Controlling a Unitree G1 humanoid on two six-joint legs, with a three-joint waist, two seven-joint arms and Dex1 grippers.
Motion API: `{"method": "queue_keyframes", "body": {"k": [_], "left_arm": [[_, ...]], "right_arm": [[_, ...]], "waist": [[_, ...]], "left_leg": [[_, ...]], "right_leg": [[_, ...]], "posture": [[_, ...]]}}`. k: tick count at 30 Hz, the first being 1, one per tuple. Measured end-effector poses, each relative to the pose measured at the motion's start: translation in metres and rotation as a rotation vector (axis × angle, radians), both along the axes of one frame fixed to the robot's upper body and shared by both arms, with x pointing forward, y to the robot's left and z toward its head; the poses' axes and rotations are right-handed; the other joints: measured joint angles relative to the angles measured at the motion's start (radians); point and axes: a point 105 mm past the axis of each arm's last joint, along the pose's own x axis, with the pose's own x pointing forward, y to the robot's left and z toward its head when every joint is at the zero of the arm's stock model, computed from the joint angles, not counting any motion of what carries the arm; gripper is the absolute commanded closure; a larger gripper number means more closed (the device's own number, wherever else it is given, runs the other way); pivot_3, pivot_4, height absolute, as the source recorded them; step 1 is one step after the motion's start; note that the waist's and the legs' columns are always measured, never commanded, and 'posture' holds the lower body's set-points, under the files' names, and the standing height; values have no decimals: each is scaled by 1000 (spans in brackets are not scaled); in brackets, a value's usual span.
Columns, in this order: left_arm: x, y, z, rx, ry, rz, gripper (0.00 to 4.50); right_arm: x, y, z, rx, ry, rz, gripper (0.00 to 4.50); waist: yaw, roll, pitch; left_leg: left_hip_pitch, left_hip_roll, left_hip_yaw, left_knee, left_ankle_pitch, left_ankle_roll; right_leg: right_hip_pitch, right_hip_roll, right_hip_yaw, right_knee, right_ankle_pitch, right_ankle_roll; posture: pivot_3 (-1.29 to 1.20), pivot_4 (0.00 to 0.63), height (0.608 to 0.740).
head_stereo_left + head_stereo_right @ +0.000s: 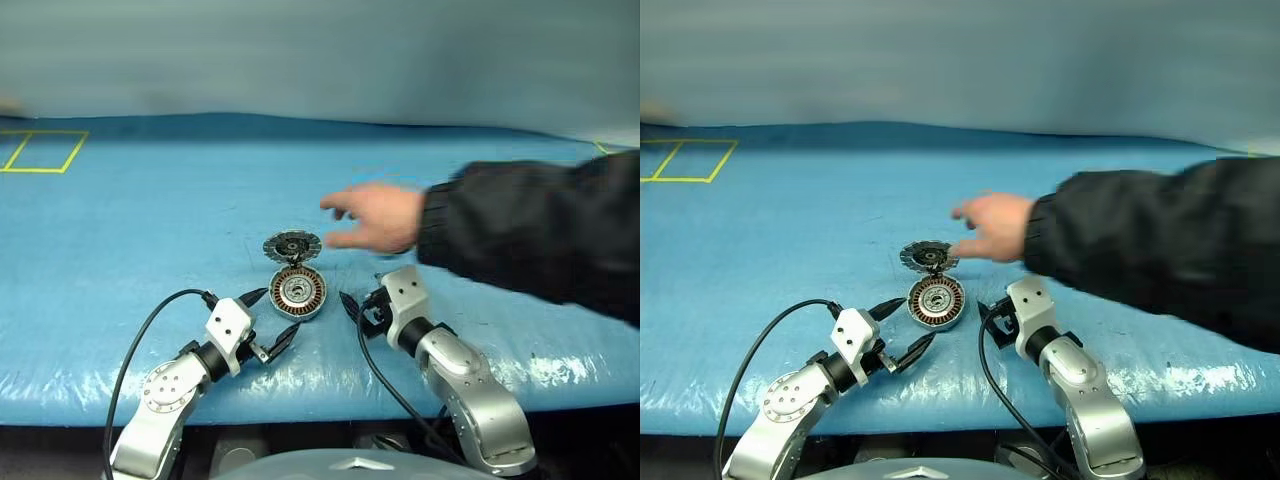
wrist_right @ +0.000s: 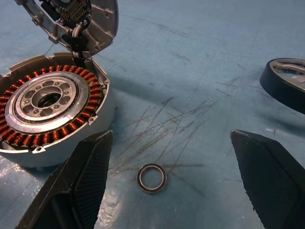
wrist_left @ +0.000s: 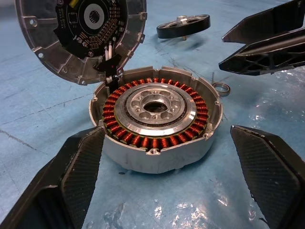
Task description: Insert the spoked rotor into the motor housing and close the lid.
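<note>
- The left gripper (image 1: 268,318) waits low over the blue table (image 1: 120,230), just left of the motor housing (image 1: 298,292); its jaws are spread wide and grasp nothing, one on each side of the housing in its wrist view, probably so that it can steady the case.
- The motor housing sits open on the table between the two grippers, with a ring of copper-brown windings around a bright metal hub that has a dark centre hole; the well is bare, so it looks ready to take the rotor.
- The lid (image 1: 291,245) is swung back on its hinge at the far edge of the housing, inner face showing a dark centre, which leaves the opening free.
- A small metal ring (image 2: 151,178) lies loose on the table, just right of the housing.
- The right gripper (image 1: 358,305) is moving just right of the housing, jaws parted and unladen.
- The spoked rotor (image 3: 183,26), black-rimmed with a silver hub, lies flat on the table right of the housing and farther back, not yet inserted.
- A person's hand (image 1: 375,215) in a dark sleeve reaches in from the right, above the table beyond the lid.
</note>
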Motion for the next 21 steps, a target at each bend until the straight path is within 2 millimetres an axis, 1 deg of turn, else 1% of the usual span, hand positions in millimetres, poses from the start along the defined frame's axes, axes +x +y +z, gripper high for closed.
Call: {"method": "queue_keyframes", "body": {"k": [6,13,18,21], "left_arm": [[1,0,0,-1,-2,5,0],[1,0,0,-3,-3,14,0],[2,0,0,-2,-4,19,0],[2,0,0,-3,-4,21,0]], "right_arm": [[0,0,0,-1,2,4,368],[-1,4,-1,0,7,27,368],[0,3,-3,-12,12,32,368],[3,5,1,-36,-3,58,368]], "waist": [[2,0,0],[2,0,0],[2,0,0],[1,0,0]], "left_leg": [[0,0,0,0,0,0],[0,0,0,0,0,0],[0,0,0,0,0,0],[0,0,0,1,0,0]], "right_leg": [[1,0,0,0,0,0],[1,0,0,0,0,0],[3,0,0,0,0,0],[4,0,0,1,0,0]], "posture": [[0,150,740],[0,150,740],[0,150,740],[0,150,740]]}}
